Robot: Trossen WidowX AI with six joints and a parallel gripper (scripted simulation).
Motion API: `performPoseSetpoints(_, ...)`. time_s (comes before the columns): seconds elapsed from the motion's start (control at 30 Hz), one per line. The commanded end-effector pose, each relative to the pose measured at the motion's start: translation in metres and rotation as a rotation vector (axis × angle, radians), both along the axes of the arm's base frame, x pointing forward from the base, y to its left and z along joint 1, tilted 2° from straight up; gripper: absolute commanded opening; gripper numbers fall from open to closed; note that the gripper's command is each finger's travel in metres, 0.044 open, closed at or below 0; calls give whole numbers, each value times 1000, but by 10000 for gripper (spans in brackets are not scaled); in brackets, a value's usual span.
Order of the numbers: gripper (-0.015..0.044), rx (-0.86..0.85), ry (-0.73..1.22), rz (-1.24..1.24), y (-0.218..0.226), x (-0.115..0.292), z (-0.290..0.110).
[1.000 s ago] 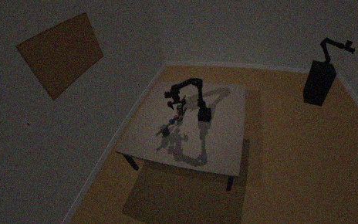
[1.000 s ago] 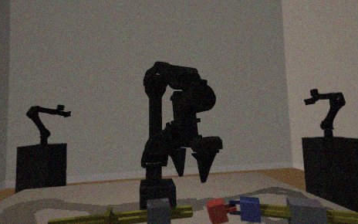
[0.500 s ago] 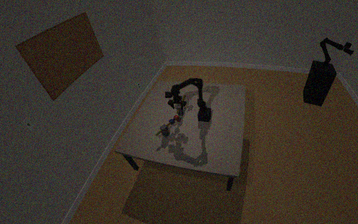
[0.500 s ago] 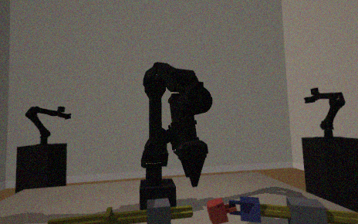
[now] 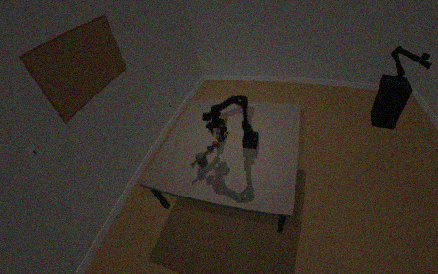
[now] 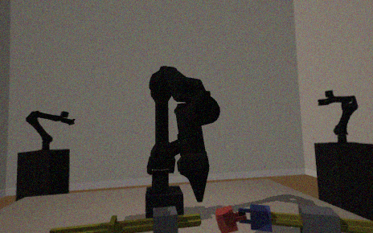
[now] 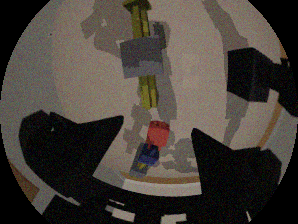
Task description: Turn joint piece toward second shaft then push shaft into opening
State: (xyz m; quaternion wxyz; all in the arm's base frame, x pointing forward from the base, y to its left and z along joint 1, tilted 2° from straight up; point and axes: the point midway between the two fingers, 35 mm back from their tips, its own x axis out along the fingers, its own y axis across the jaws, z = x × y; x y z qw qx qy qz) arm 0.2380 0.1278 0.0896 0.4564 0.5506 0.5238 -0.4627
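The red joint piece [image 6: 226,218] [image 7: 157,133] [image 5: 215,143] sits tilted on the table, linked to a blue piece [image 6: 260,217] [image 7: 147,156] on the end of the right yellow shaft [image 6: 285,219]. The second yellow shaft [image 6: 134,222] [image 7: 137,10] runs through a grey block [image 6: 166,218] [image 7: 141,56] [image 5: 202,161], and its tip stops short of the red piece. My gripper [image 6: 198,193] [image 7: 158,125] [image 5: 217,129] is open and empty. It points down, a little above the red piece, with one finger on each side of it in the wrist view.
A second grey block [image 6: 319,218] carries the right shaft. The arm's base [image 6: 164,201] stands behind the parts on the table [image 5: 278,156]. Two other arms on dark pedestals [image 6: 42,173] [image 6: 347,177] stand far off on the floor.
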Motion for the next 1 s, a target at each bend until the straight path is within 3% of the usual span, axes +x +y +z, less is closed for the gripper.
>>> performPoseSetpoints(0.0,440,-5,19,-4,1,-1,-22)
performPoseSetpoints(0.3,440,-5,19,-4,1,-5,-66)
performPoseSetpoints(0.97,440,0,19,-4,52,-3,-69)
